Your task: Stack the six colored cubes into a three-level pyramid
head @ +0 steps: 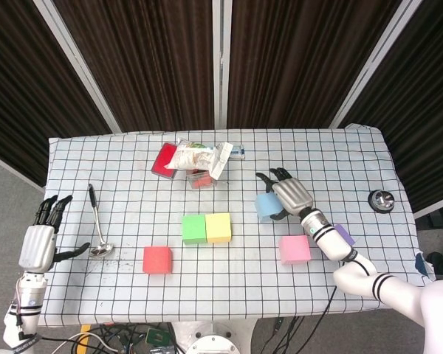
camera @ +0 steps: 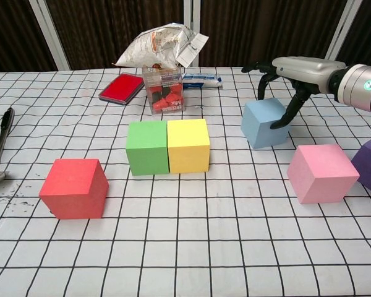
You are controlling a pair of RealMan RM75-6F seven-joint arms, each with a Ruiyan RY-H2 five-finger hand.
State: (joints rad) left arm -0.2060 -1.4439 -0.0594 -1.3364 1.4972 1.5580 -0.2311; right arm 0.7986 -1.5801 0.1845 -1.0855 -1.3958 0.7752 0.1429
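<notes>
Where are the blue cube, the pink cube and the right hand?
blue cube (camera: 264,125): chest view, front face.
pink cube (camera: 321,175): chest view, front face.
right hand (camera: 292,72): chest view, back of the hand, above the blue cube.
</notes>
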